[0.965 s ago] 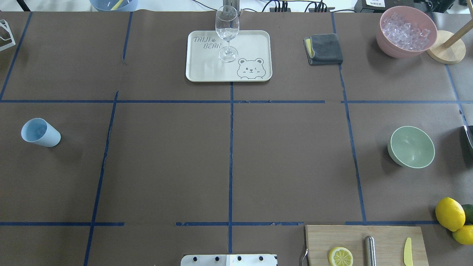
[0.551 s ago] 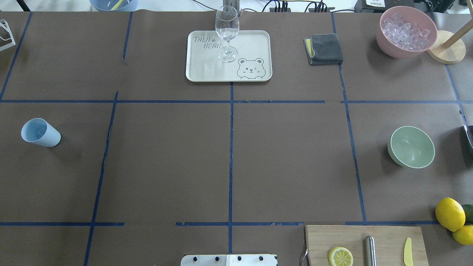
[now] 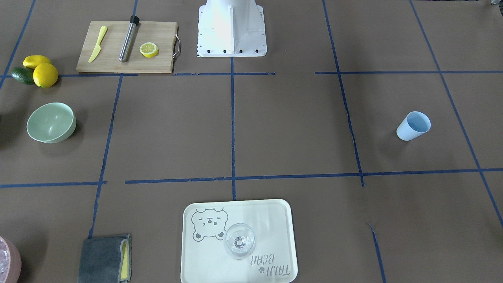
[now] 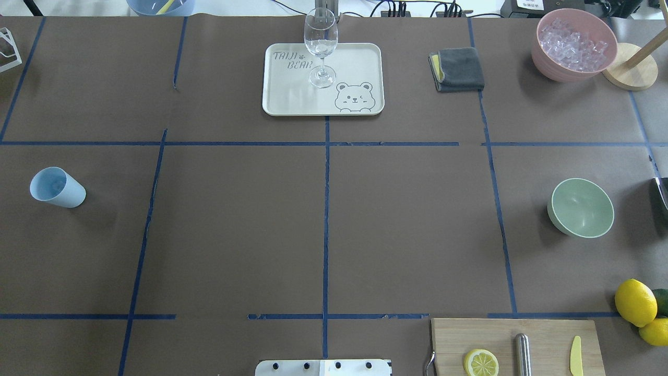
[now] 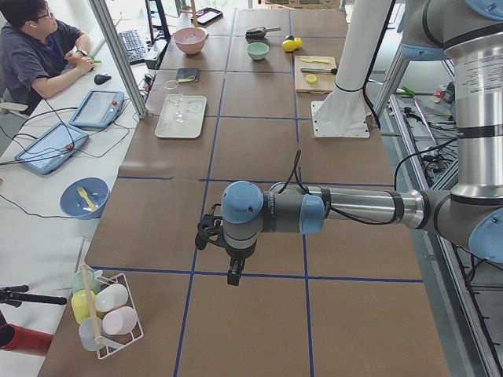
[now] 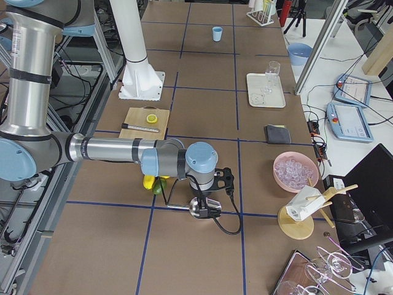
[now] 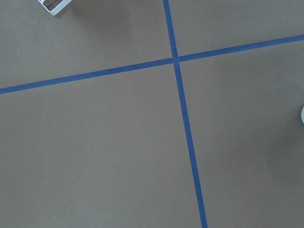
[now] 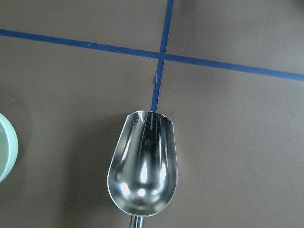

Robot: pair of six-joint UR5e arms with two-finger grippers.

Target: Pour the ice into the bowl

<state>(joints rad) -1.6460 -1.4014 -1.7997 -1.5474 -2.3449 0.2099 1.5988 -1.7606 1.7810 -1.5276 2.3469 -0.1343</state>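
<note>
The empty scoop (image 8: 142, 166) is hanging hollow-up at my right hand (image 6: 215, 193), whose grip I cannot tell. The ice (image 4: 574, 44) is sitting in the pink container (image 4: 553, 73), well apart from the bowl (image 4: 581, 207), so I am judging scooping comes first.

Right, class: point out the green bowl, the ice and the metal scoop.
green bowl (image 4: 580, 208): overhead view, its bare inside.
ice (image 4: 571, 42): overhead view, middle of the heap in the pink bowl (image 4: 548, 68).
metal scoop (image 8: 142, 166): right wrist view, its shiny hollow.
</note>
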